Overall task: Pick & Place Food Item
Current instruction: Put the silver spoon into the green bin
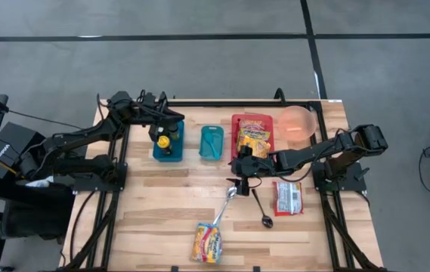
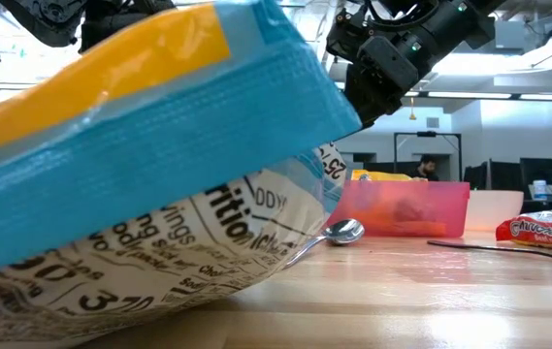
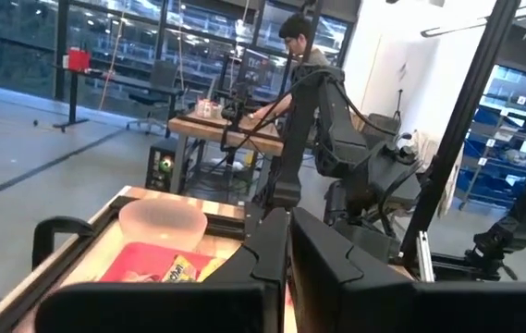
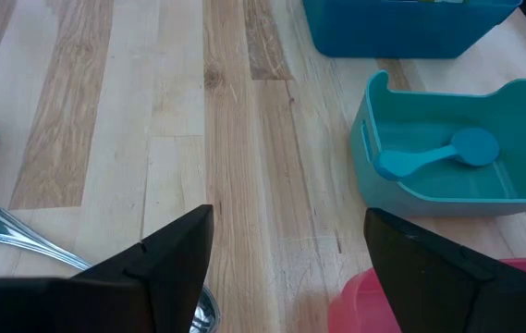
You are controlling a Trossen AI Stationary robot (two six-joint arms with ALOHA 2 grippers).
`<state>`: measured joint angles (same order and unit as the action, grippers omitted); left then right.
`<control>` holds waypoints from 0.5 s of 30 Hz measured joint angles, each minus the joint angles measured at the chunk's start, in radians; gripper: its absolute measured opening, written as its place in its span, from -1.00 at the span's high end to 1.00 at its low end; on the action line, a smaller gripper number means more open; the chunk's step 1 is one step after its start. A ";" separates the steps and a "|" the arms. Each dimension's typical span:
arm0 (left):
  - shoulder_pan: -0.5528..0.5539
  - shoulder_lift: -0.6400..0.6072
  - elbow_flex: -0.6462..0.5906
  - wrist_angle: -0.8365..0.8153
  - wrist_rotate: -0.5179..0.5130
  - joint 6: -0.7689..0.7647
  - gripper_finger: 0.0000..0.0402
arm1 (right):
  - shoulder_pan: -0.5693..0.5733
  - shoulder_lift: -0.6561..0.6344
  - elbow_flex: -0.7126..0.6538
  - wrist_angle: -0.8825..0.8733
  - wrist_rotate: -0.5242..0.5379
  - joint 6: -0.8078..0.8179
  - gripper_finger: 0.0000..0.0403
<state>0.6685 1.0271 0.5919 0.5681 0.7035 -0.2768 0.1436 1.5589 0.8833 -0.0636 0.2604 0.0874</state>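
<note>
Near the table's front edge: snack bag, not yet picked. Right gripper, fingers apart, hovers mid-table beside red tray. Left gripper, fingers together, over blue bin.

Three food packets; three spoons; three bins; one pink bowl.
</note>
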 joint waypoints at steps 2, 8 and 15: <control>-0.004 0.000 0.000 -0.003 0.000 -0.044 0.94 | 0.000 0.000 0.000 0.000 0.000 0.000 -0.37; -0.043 0.000 0.000 -0.011 0.000 -0.103 0.97 | 0.000 0.000 0.000 0.000 0.000 0.000 -0.37; -0.222 0.000 0.000 -0.011 0.000 -0.037 0.99 | 0.000 0.000 0.000 0.001 0.000 0.000 -0.37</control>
<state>0.4462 1.0275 0.5919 0.5574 0.7034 -0.3135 0.1435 1.5589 0.8833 -0.0628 0.2604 0.0875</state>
